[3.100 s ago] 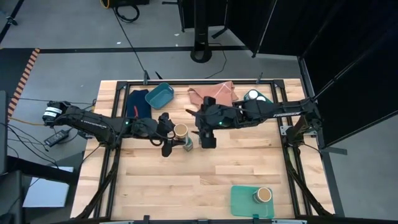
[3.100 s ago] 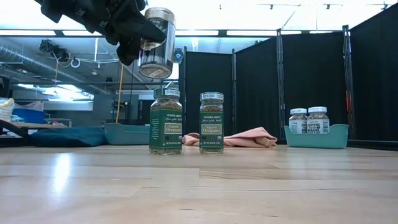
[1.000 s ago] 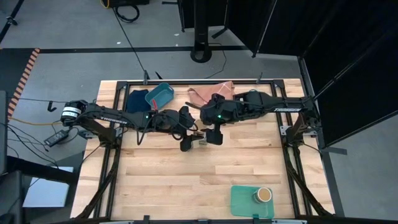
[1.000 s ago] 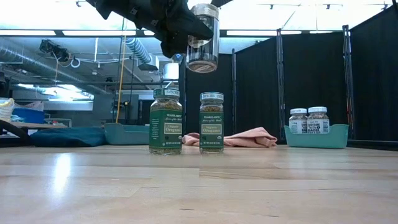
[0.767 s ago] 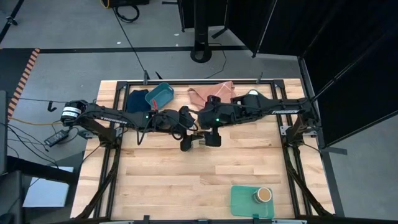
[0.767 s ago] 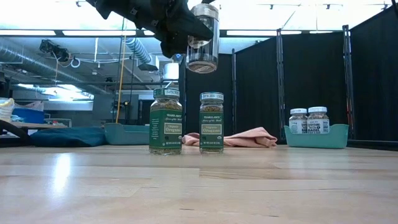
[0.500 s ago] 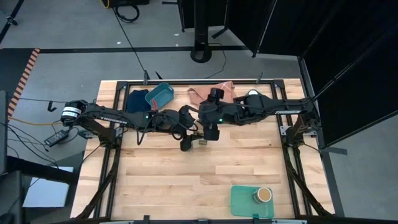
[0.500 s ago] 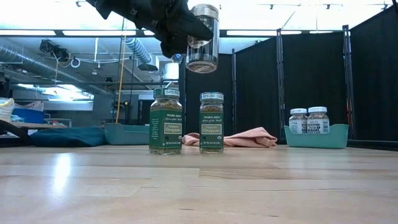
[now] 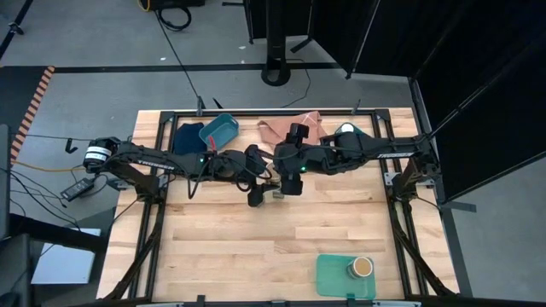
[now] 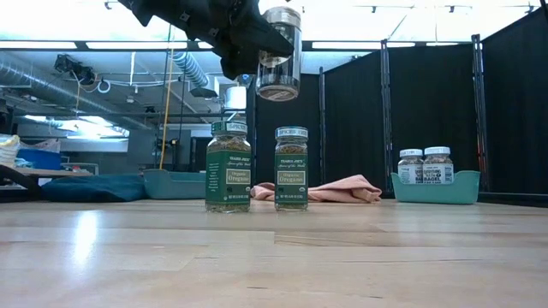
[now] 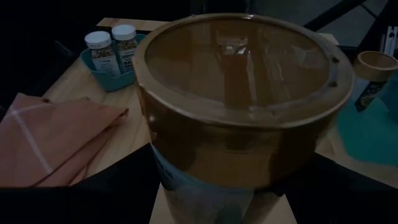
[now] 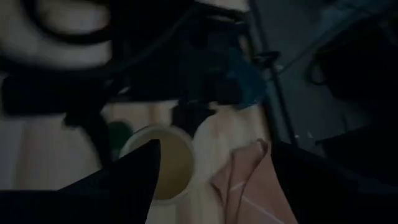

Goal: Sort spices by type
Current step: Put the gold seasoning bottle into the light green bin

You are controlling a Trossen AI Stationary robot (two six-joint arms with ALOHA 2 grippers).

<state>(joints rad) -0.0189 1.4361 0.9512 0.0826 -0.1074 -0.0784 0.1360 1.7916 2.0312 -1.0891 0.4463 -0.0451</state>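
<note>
Above the middle of the table point(image 9: 256, 247), held aloft: one tan-topped jar point(image 10: 279, 53), clamped by the left gripper point(image 9: 261, 188). Long axis close to upright, leaning slightly; the low view shows its contents settled at the lower end. The left wrist view looks straight onto its round tan end point(image 11: 239, 62), with the dark fingers point(image 11: 118, 186) closed against its sides.

On the table beneath, standing upright side by side but apart: two green-labelled jars, the left one point(image 10: 229, 167) and the right one point(image 10: 291, 168), long axes vertical, lids up. The held jar hangs above them, clear of both.

At the table's far right corner: a teal bin point(image 10: 435, 187) holding two white-lidded jars point(image 10: 424, 166), upright, touching or nearly so. The same pair shows in the left wrist view point(image 11: 112, 45).

At the near edge: a green tray point(image 9: 345, 275) with one tan-topped jar point(image 9: 362, 267) standing on it, top up.

Along the far edge: a second teal bin point(image 9: 218, 130), a dark blue cloth point(image 9: 188, 138) beside it, and a pink cloth point(image 9: 290, 128).

Right gripper point(image 9: 292, 183): positioned just beside the left gripper over the table's centre; its wrist view looks down on a round pale jar top point(image 12: 165, 163). Its fingers are part open.
</note>
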